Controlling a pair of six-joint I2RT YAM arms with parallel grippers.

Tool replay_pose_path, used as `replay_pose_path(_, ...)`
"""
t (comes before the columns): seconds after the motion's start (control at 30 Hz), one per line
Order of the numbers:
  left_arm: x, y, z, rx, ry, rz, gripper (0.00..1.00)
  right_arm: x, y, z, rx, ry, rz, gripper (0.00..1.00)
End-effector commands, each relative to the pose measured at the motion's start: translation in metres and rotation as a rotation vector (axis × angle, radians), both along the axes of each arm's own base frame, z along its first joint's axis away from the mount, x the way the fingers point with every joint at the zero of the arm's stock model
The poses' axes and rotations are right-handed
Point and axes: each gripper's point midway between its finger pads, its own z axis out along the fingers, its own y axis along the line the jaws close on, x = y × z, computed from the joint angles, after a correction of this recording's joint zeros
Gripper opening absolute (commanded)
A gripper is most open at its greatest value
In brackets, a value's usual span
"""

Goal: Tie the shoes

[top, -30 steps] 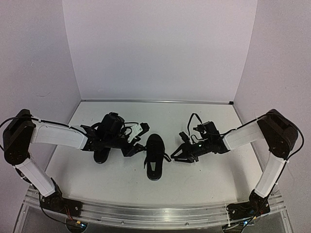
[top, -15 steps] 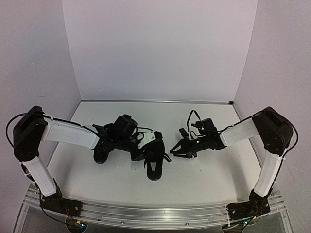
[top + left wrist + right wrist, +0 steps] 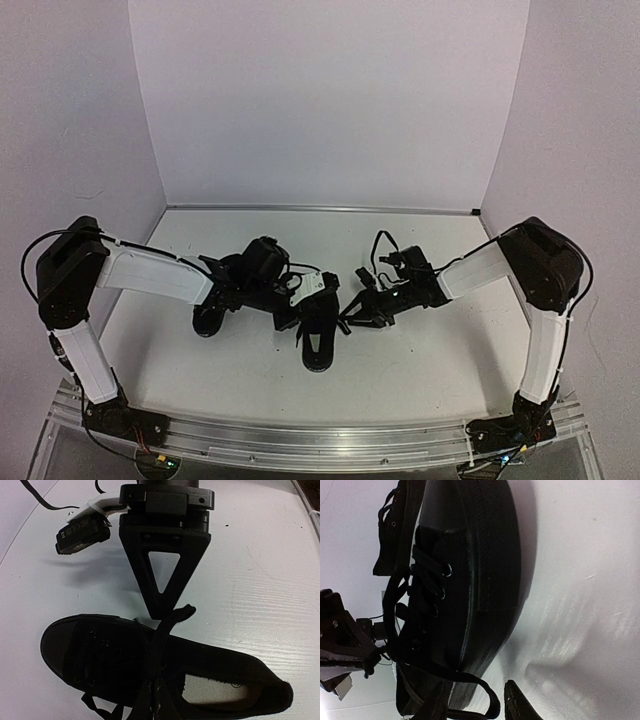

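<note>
One black shoe (image 3: 318,335) lies mid-table, toe pointing away from the arms. In the left wrist view this shoe (image 3: 100,655) has its toe at left and its pale insole showing. My left gripper (image 3: 305,300) sits over its tongue. That gripper (image 3: 159,645) is shut on a black lace (image 3: 175,617) that rises from the eyelets. My right gripper (image 3: 348,315) is at the shoe's right side. It is open (image 3: 470,710), with a loop of lace (image 3: 487,695) between its fingers. The second shoe (image 3: 208,318) lies partly hidden under the left arm.
The white table (image 3: 420,370) is walled at the back and on both sides. A metal rail (image 3: 320,440) runs along the near edge. A loose cable loops above the right wrist (image 3: 385,245).
My left arm moved a little right from beside the middle shoe to over it and its gripper shut on the lace. My right gripper slid left up to the shoe's side.
</note>
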Motion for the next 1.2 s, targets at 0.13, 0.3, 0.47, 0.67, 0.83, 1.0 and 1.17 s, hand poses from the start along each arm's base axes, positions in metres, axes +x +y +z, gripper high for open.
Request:
replay_pose_path(0.13, 0.012, 0.001, 0.035, -0.081, -0.06, 0.067, 0.0, -0.016, 0.024, 0.006, 0.019, -0.037, 0.129, 0.36)
replay_pose_path(0.3, 0.015, 0.004, 0.036, -0.081, -0.07, 0.091, 0.0, -0.017, 0.024, 0.008, 0.012, -0.051, 0.133, 0.37)
replay_pose_path(0.47, 0.016, 0.009, 0.045, -0.104, -0.085, 0.11, 0.0, -0.012, 0.023, -0.002, -0.026, -0.053, 0.12, 0.35)
replay_pose_path(0.67, 0.015, 0.014, 0.045, -0.102, -0.087, 0.122, 0.0, -0.015, 0.033, 0.002, -0.008, -0.065, 0.151, 0.32)
replay_pose_path(0.83, 0.016, 0.018, 0.044, -0.101, -0.092, 0.141, 0.0, -0.017, 0.037, 0.005, -0.006, -0.074, 0.165, 0.31)
replay_pose_path(1.0, 0.021, 0.026, 0.053, -0.12, -0.121, 0.19, 0.0, -0.019, 0.037, 0.002, -0.036, -0.082, 0.174, 0.31)
replay_pose_path(1.17, 0.024, 0.035, 0.065, -0.15, -0.146, 0.234, 0.0, -0.019, 0.036, 0.0, -0.058, -0.086, 0.175, 0.29)
